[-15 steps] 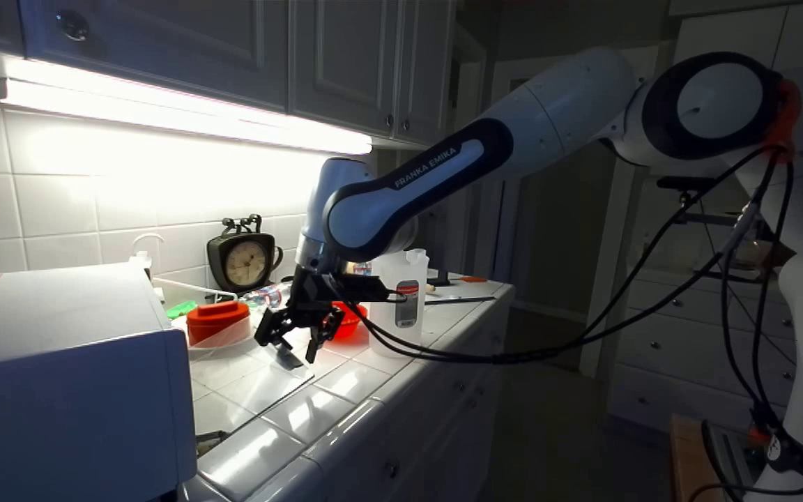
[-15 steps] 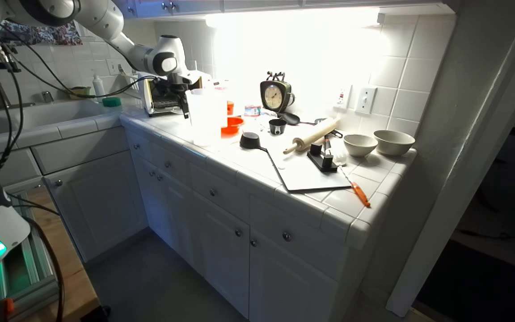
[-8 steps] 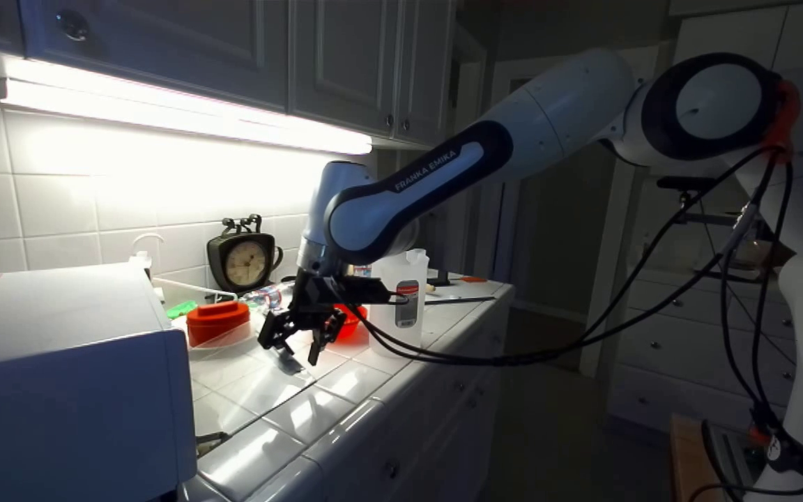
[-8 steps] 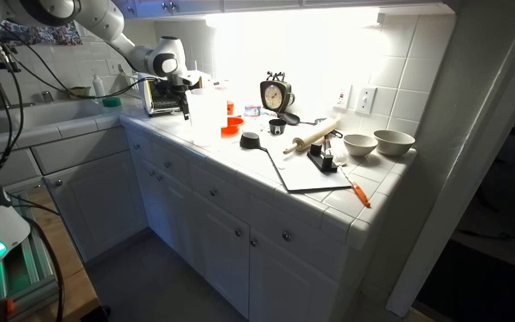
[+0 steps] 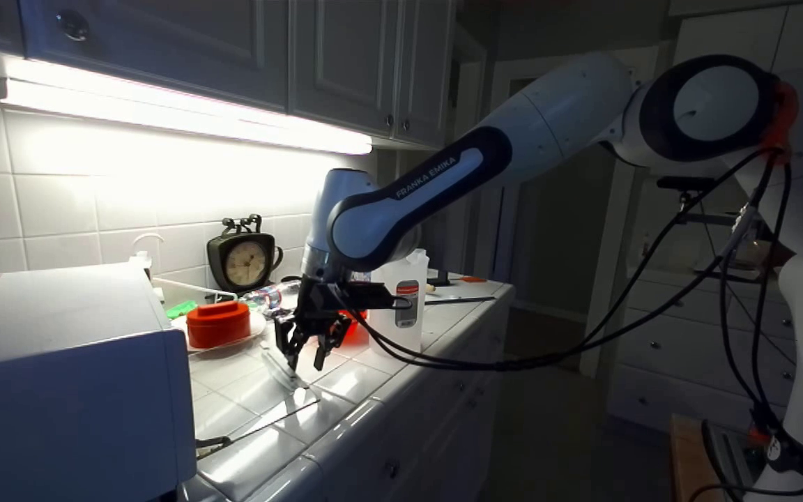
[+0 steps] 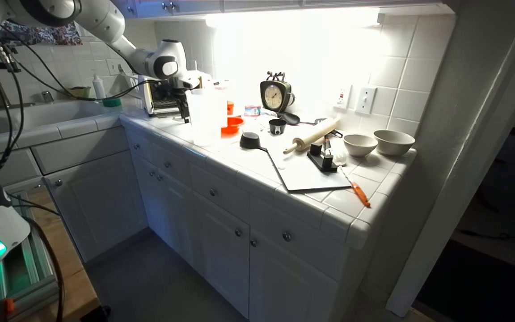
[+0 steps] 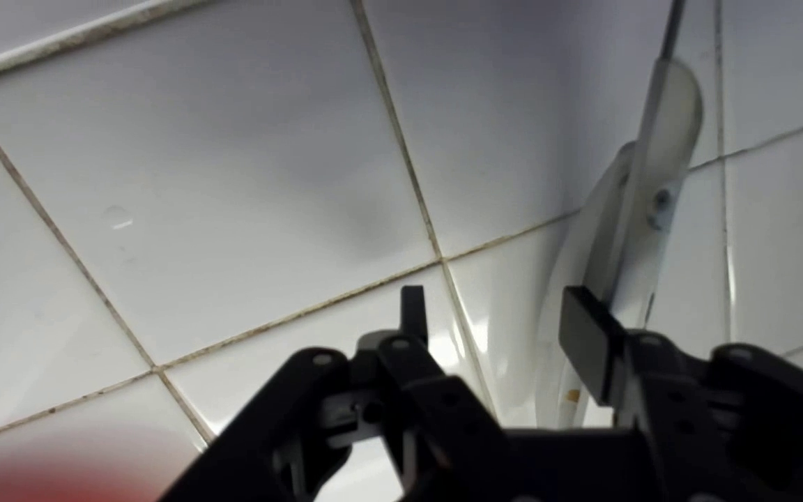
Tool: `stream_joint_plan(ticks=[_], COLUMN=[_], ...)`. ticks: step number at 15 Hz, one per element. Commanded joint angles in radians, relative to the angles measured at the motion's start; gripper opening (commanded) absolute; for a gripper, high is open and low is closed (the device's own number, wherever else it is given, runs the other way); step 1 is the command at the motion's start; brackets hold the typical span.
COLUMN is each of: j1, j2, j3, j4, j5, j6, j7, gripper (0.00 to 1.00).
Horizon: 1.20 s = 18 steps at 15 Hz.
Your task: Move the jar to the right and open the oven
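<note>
Wrist view: gripper fingers spread apart; white bar at 2 o'clock, partly behind one finger, contact unclear. In an exterior view, jar upright, 2 o'clock from gripper; oven at 9 o'clock. In an exterior view, jar glare-washed, gripper at its 9 o'clock, rolling pin at 3 o'clock.

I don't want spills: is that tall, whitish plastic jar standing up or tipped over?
Upright: in an exterior view, the tall, whitish plastic jar rises straight from the white tiled counter.
</note>
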Motion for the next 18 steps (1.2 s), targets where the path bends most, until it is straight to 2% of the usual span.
stream_joint_plan(ticks=[1,4,5,6,8,10,18], j1=[0.009,0.008,0.008,0.008,0.011,0.013,0.028], j2=[-0.001,-0.001,-0.004,-0.005,-0.009,-0.009,-0.013], j3=[0.003,0.004,0.003,0.001,-0.005,-0.009,-0.026], j4=[-0.007,-0.006,-0.005,-0.003,-0.005,-0.006,-0.003], j5=[-0.012,-0.012,-0.012,-0.014,-0.023,-0.033,-0.073], j6=[0.018,0.017,0.015,0.01,0.004,0.001,-0.043], j7=[0.022,0.021,0.023,0.023,0.021,0.021,0.041], gripper=[0.55,0.56,0.6,0.67,0.91,0.99,0.97])
